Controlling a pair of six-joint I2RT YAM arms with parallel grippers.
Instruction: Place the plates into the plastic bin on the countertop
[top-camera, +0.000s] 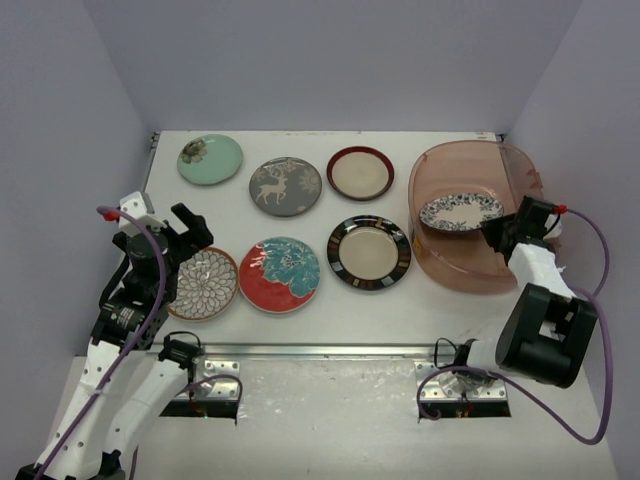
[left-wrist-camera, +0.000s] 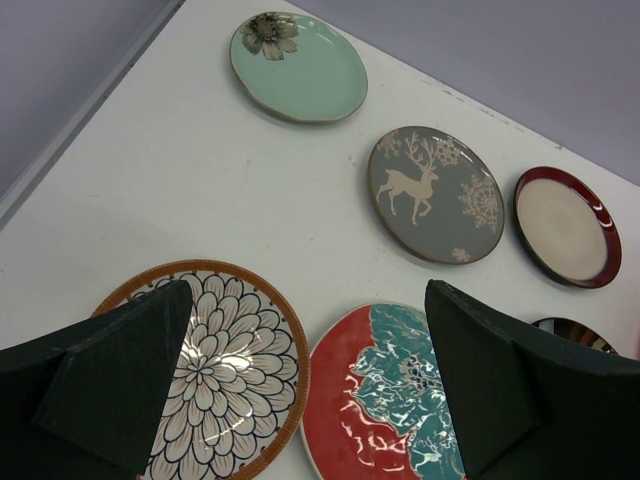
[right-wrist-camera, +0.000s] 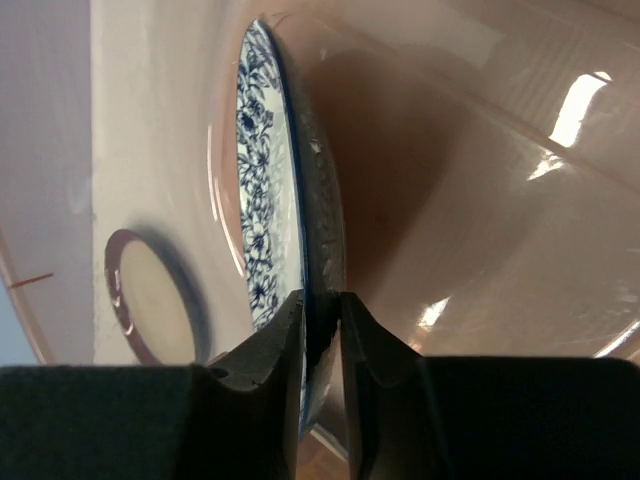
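white countertop (top-camera: 330, 310) being enclosed by lilac walls (top-camera: 320, 60) | left gripper (top-camera: 186, 230) being held wide open, empty | blue-white patterned plate (right-wrist-camera: 262, 180) being pinched by right gripper (right-wrist-camera: 322, 305) in plastic bin (right-wrist-camera: 470, 220)

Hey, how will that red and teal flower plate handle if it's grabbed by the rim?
The red-teal plate shows glossy glare, so the rim is probably slippery. It looks like stiff glazed ceramic, likely to chip if dropped. Lying flat on the countertop, it should slide rather than tip when pushed.
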